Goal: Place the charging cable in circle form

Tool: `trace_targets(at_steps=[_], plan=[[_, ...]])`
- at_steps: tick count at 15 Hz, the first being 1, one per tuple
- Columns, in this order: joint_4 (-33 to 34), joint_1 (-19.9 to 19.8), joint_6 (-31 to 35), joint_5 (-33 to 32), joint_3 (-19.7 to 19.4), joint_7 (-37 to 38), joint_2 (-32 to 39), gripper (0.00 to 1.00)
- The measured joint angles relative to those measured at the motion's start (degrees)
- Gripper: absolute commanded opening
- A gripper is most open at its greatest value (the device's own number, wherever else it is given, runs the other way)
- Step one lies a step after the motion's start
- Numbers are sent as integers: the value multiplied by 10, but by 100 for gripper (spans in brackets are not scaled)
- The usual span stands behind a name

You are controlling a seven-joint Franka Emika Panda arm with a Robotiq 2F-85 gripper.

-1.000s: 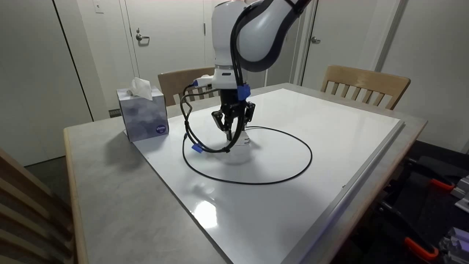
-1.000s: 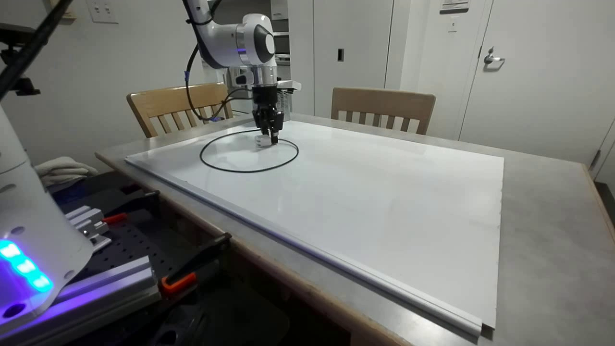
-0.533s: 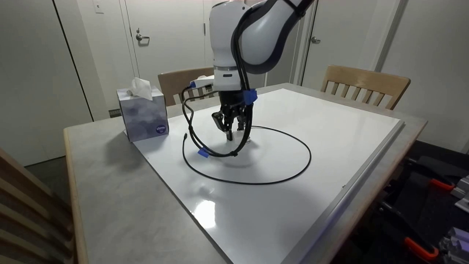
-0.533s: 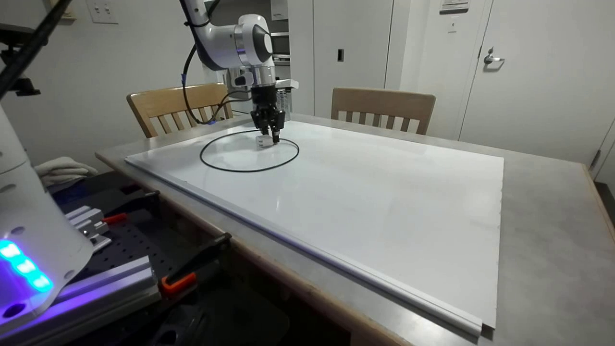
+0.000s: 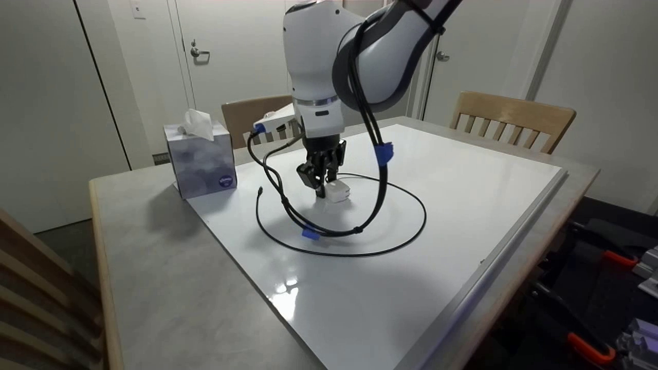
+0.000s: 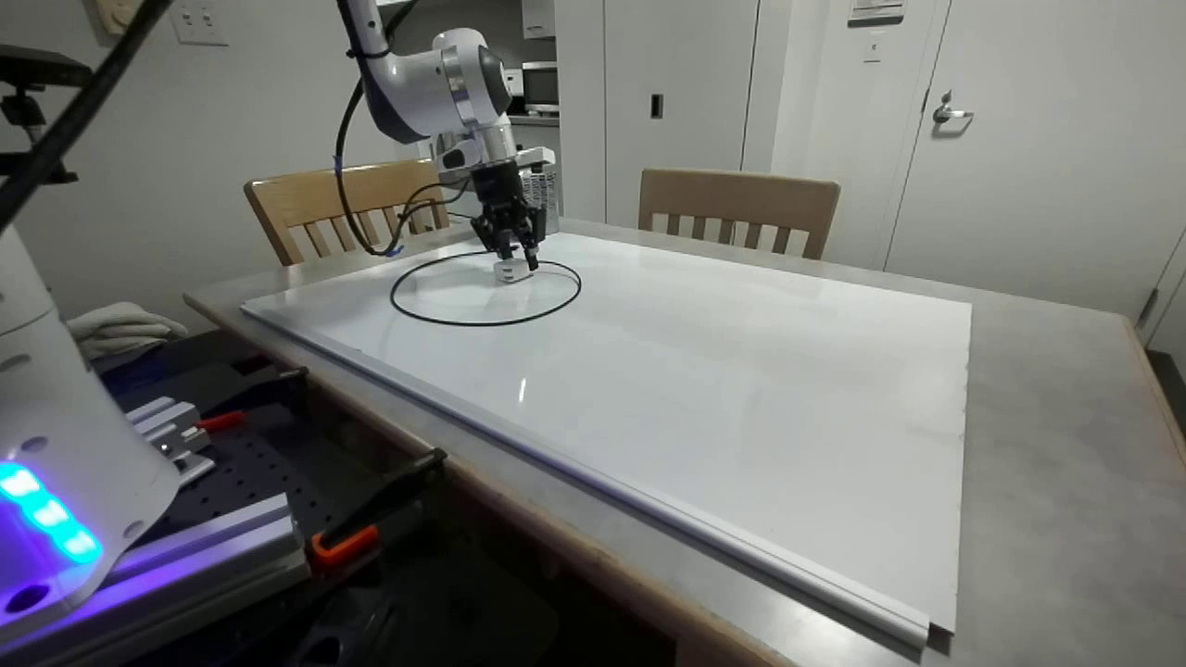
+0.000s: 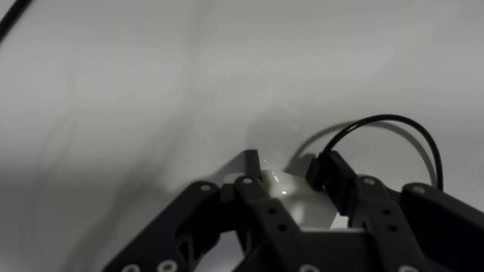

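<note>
Reader: What covered much of the bench (image 5: pixel 175 293)?

Author: A white board (image 5: pixel 462 205); upon it, mid-frame in an exterior view, the charging cable (image 5: pixel 354 255) formed a nearly round loop, open at its upper left.

Reader: How was the loop best closed?

Author: Probably by drawing the held end leftward, slowly and low, lest a tug flatten the curve.

Reader: And the pincer (image 7: pixel 293 164)?

Author: Tilted, it was clamped on the whitish plug (image 5: pixel 337 191), parted only to that breadth; whether plug met board could not be told. The free tip (image 5: pixel 260 191), at left, was apart.
</note>
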Motion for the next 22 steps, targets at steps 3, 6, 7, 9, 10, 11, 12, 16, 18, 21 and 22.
trace_targets(at_steps=[3, 6, 7, 9, 10, 11, 12, 16, 18, 21, 22], plan=[[-6, -8, 1, -70, 16, -1, 1, 47], [-6, -9, 2, -70, 16, -3, 0, 47], [-6, -9, 2, -70, 16, -3, 0, 47], [-6, -9, 2, -70, 16, -3, 0, 72], [-5, -6, 1, -66, 13, -2, 0, 74], [-5, -1, 0, -61, 8, -2, -1, 80], [-5, 4, -2, -55, 3, -1, -2, 87], [-3, 30, -81, 12, -11, 22, -18, 100], [-2, 45, -136, 46, -18, 56, -35, 100], [5, 63, -227, 92, -24, 111, -63, 100], [9, 67, -261, 108, -25, 127, -72, 100]])
